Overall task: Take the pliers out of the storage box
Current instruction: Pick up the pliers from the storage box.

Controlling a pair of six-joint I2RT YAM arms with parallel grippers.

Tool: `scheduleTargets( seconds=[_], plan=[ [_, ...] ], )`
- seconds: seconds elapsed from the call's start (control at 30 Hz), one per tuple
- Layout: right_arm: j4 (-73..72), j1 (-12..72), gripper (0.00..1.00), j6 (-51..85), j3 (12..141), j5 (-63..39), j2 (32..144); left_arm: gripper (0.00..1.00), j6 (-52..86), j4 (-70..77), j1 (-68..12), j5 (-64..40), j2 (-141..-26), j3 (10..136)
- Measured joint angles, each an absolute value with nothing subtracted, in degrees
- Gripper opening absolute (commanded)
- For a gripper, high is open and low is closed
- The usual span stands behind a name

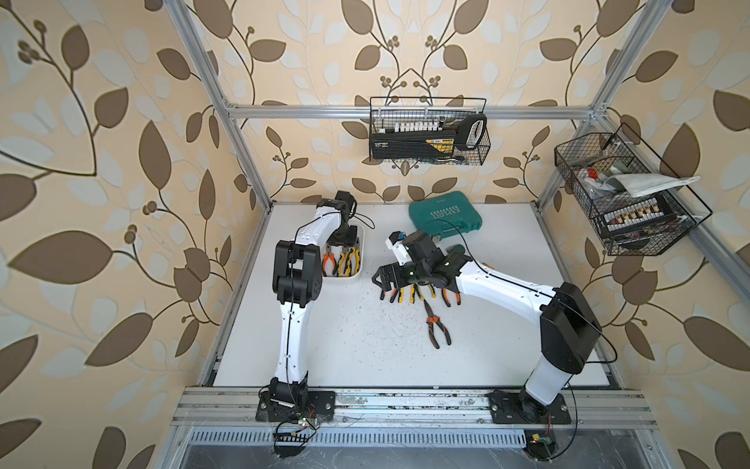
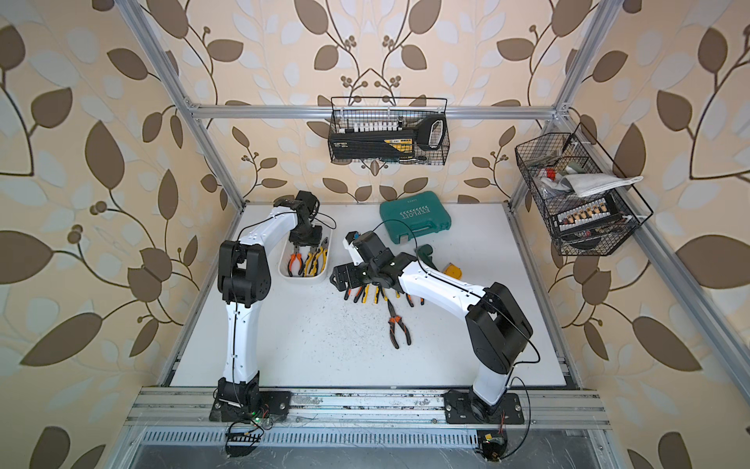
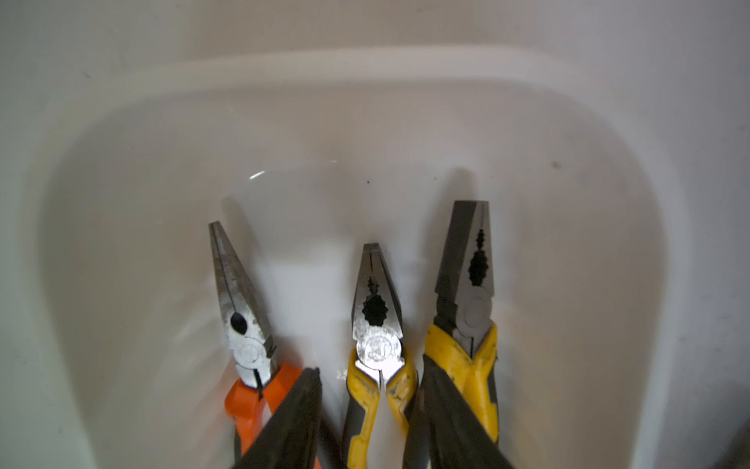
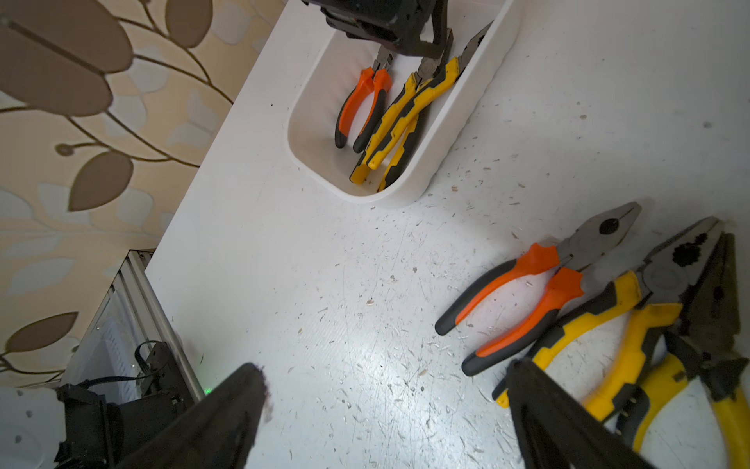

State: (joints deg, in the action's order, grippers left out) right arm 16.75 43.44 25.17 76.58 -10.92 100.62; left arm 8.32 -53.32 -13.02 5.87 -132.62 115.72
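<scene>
The storage box is smooth, glossy white plastic. The pliers have dull grey metal heads and scuffed yellow or orange plastic grips. The white worktop is scratched and speckled.

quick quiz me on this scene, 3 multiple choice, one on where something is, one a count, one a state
1. Where is the left hand?
A. reaching into the storage box
B. over the teal case
C. above a wire basket

2. How many pliers lie in the storage box?
A. one
B. three
C. six

3. How does the right hand stand?
A. shut on pliers
B. shut on a tape measure
C. open, holding nothing

1 A: in the left wrist view its fingers flank the pliers inside the white box.
2 B: one orange-handled and two yellow-handled pairs show there.
3 C: in the right wrist view its fingers are wide apart over the table.
</scene>
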Motion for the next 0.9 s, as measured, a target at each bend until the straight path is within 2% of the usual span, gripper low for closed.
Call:
scheduleTargets(
  seconds=[0.43,0.6,0.9],
  plan=[
    [17.1,43.4,0.96,25.0,78.8,-12.0,102.4,0.43,8.4,-53.5,-11.9,4.8,-138.2,119.1],
    [17.1,43.4,0.96,25.0,79.2,-12.4,102.7,0.34,7.7,-53.2,-11.6,4.2,-138.6,119.6],
    [17.4,43.4,0.96,25.0,79.2,-12.5,102.9,0.05,7.4,-52.9,-11.5,4.1,-138.6,119.8]
  ],
)
